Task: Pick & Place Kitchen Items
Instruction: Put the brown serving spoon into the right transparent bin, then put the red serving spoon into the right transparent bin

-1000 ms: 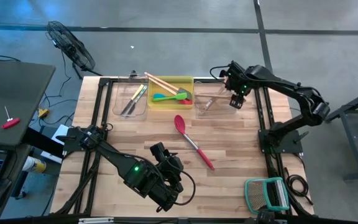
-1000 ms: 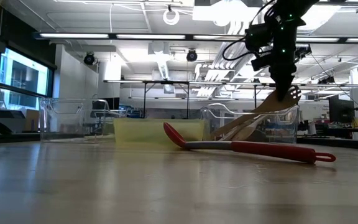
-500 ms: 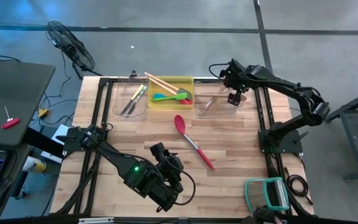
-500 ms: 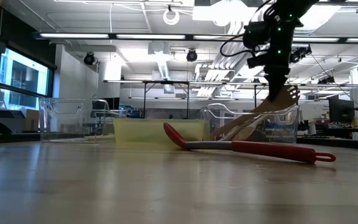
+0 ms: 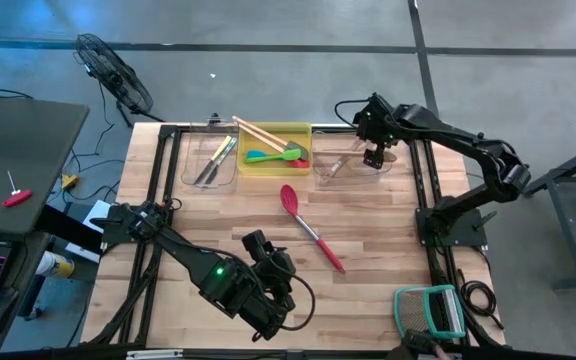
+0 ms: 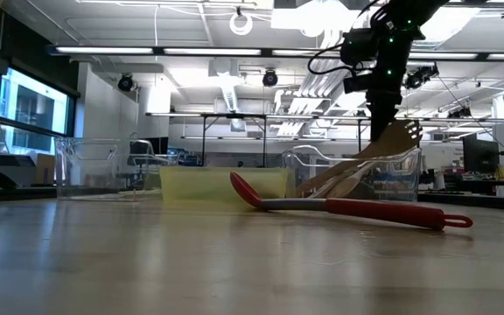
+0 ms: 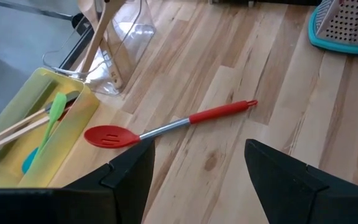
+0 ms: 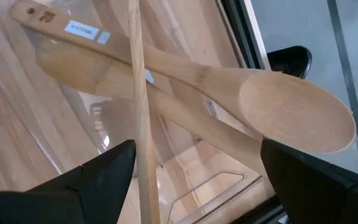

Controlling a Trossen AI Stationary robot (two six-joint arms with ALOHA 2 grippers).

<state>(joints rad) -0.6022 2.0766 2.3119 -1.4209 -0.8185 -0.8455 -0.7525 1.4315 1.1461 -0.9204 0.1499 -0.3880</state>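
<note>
right gripper (image 5: pixel 373 157) released, above clear bin (image 5: pixel 330 181) of wooden spoons (image 8: pixel 241 93) | red spatula (image 5: pixel 310 227) lies mid-worktop (image 5: pixel 388 240) | left gripper (image 5: pixel 271 262) open, near front edge | risk: spoons overhang the rim, a passing arm could tip the bin

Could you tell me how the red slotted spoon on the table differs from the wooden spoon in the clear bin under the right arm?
The red slotted spoon lies flat on the bare table, outside every bin; the wooden spoon rests tilted in the clear bin.
The red one has a red head, metal shaft and red grip; the wooden one is pale wood throughout.
The red head is slotted; the wooden bowl is solid.
Both are slim, long-handled utensils, and neither is gripped.
</note>
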